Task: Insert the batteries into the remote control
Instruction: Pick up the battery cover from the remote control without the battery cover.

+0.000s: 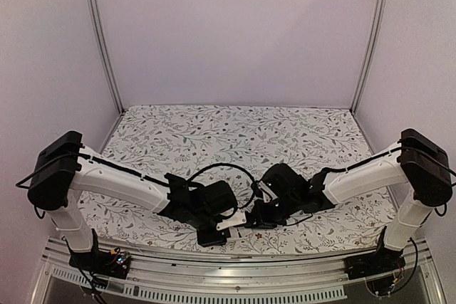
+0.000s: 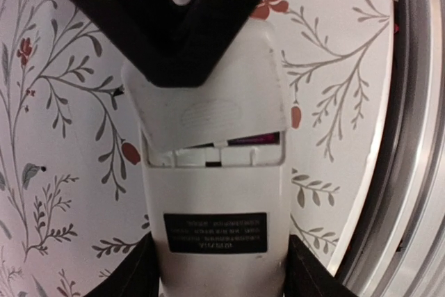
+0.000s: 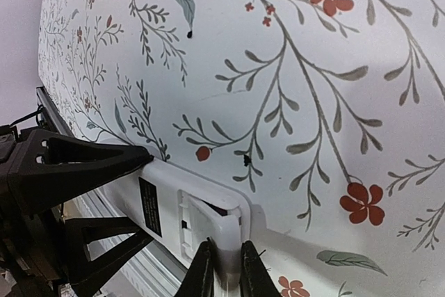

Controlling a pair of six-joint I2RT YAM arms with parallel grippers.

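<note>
Half open, the left gripper (image 2: 219, 273) held the remote control (image 2: 217, 193) by its sides. The right gripper (image 3: 228, 269) pinched the lid (image 2: 208, 102) that partly covered the battery compartment (image 2: 233, 145), where something dark showed.

The remote control (image 1: 229, 221) lies back-up at the middle of the near edge of the surface (image 1: 235, 133), between both grippers. The left gripper (image 2: 219, 277) flanks its left end. The right gripper (image 3: 227, 273) flanks the battery cover (image 2: 208, 95) at its right end, with the cover partly off the compartment.
</note>
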